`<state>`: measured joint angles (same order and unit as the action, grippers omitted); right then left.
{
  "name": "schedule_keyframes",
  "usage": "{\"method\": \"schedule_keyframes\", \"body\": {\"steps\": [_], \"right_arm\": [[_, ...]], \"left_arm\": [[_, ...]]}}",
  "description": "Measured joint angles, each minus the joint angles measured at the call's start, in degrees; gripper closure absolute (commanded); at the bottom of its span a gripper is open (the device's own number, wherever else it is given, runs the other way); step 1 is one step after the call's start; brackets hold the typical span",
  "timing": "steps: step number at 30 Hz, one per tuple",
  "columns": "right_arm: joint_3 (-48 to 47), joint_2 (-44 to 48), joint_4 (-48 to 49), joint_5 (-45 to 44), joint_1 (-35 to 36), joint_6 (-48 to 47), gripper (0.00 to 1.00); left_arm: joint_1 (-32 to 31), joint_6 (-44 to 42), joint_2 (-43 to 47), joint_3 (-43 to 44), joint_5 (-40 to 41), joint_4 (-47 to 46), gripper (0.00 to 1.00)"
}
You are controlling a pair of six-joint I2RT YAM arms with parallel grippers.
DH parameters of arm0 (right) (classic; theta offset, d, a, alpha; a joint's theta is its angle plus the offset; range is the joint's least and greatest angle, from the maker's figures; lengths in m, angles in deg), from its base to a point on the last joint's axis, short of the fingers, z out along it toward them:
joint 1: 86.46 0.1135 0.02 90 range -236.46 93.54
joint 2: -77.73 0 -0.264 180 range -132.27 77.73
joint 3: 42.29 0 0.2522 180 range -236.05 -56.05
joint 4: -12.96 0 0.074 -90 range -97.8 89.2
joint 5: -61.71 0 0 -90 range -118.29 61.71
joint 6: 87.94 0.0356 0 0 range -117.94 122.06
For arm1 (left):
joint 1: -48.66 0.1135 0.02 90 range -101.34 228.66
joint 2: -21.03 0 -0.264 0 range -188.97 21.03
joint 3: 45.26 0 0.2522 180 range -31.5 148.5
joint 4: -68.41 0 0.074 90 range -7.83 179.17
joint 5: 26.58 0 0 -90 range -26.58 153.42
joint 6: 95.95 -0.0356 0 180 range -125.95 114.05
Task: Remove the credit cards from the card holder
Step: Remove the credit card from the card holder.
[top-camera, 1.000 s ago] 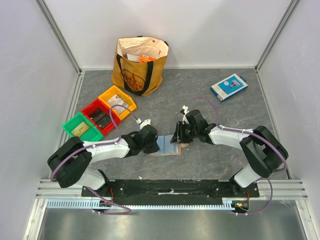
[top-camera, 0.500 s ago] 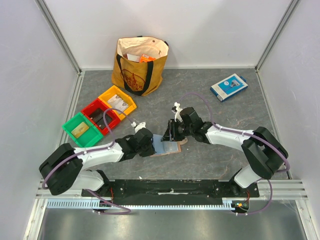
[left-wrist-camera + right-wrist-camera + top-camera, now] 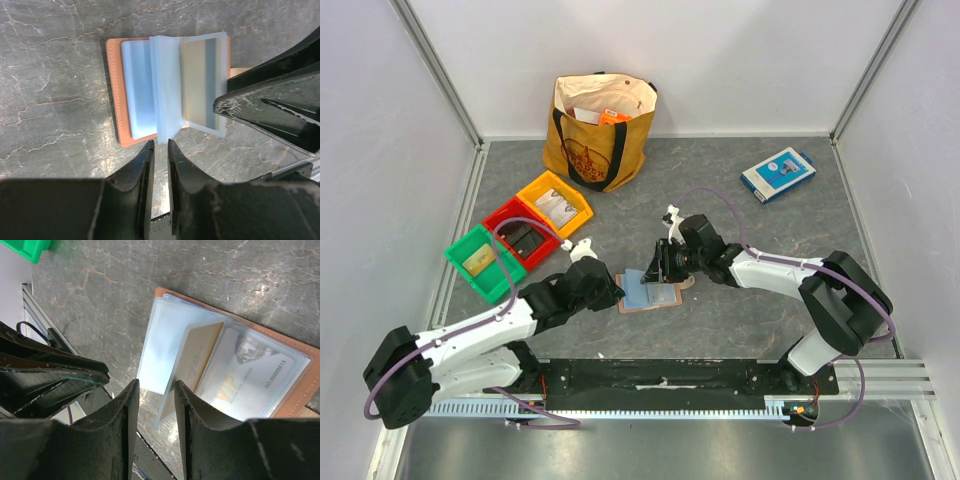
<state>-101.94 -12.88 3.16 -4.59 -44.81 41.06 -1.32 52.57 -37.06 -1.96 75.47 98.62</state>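
Card holder [image 3: 114, 95] open; credit cards [image 3: 242, 372]: VIP print readable only right wrist.

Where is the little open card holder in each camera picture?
Top external: card holder mid-picture, just below centre.
Left wrist: card holder in upper middle, spread open.
Right wrist: card holder from centre to right edge.
Shared landmark: gold card in its clear sleeve, both wrist views.

Tote bag [image 3: 595, 150], coloured bins [image 3: 500, 211], blue box [image 3: 777, 174]
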Motion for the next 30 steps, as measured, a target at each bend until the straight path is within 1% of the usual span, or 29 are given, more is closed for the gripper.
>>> {"method": "schedule_keyframes", "body": {"steps": [6, 9, 12, 17, 22, 25, 30], "right_arm": [[0.0, -0.1, 2.3, 1.2, 0.3, 0.0, 0.57], [0.1, -0.3, 3.1, 1.8, 0.3, 0.1, 0.55], [0.5, -0.4, 3.7, 2.2, 0.4, 0.5, 0.54], [1.0, -0.7, 4.4, 2.1, 0.4, 0.5, 0.55], [1.3, -1.8, 4.7, 1.7, 0.4, 0.4, 0.56], [1.6, -3.2, 5.7, 1.7, 0.2, 0.5, 0.56], [3.5, -5.6, 8.2, 1.7, -0.5, 0.7, 0.57]], "left_arm": [[0.0, 0.0, 0.6, 2.3, -0.1, 0.6, 0.76], [0.0, 0.0, -1.9, 3.0, -0.5, -1.0, 0.77], [0.0, 0.0, -5.1, 3.2, -0.8, -1.9, 0.77], [0.0, 0.0, -5.3, 3.2, -1.1, -2.1, 0.78], [0.0, 0.0, -5.9, 3.3, -1.1, -3.2, 0.83], [0.4, -0.1, -8.7, 3.4, -1.1, -4.7, 0.87], [3.0, -0.4, -16.6, 3.3, -1.7, -6.8, 0.90]]}}
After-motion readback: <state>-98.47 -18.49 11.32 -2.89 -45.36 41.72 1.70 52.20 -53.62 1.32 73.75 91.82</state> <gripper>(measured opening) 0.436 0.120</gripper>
